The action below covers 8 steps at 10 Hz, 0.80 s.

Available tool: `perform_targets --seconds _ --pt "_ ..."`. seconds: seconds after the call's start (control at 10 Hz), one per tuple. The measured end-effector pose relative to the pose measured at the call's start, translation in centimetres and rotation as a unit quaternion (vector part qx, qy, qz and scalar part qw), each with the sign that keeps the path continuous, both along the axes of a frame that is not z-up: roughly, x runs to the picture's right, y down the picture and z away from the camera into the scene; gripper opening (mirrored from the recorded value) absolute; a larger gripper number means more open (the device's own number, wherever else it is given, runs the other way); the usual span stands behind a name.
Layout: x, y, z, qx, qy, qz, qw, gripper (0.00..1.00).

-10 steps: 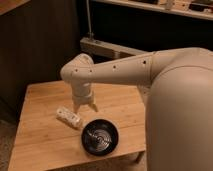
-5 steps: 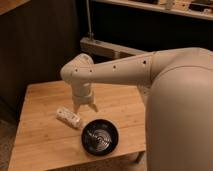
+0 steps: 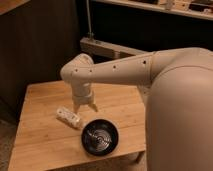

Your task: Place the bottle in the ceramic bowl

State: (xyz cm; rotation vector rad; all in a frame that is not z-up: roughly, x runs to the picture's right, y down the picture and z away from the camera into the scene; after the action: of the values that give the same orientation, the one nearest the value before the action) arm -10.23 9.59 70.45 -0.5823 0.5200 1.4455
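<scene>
The small white bottle (image 3: 68, 117) lies on its side on the wooden table (image 3: 40, 135), left of centre. The black ceramic bowl (image 3: 100, 136) with pale ring reflections sits near the table's front edge, just right of the bottle and apart from it. My gripper (image 3: 85, 106) hangs from the white arm above the table, just right of and behind the bottle and behind the bowl. Its fingers (image 3: 76, 107) point down, spread apart, with nothing between them.
The big white arm body (image 3: 180, 110) fills the right side and hides the table's right part. Dark cabinets and a shelf rail (image 3: 110, 47) stand behind the table. The table's front edge runs close below the bowl.
</scene>
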Motion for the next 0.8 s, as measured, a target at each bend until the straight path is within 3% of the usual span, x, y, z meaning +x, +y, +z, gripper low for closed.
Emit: perform_targets --seconds 0.5,0.7,0.8 --pt "0.0 -0.1 0.0 0.001 -0.004 -0.002 1.0000 0.65" --pt "-0.2 -0.8 0.4 0.025 -0.056 -0.023 0.9979 0.65" --pt "-0.5 -1.2 0.6 0.040 -0.110 -0.053 0.9917 0.65"
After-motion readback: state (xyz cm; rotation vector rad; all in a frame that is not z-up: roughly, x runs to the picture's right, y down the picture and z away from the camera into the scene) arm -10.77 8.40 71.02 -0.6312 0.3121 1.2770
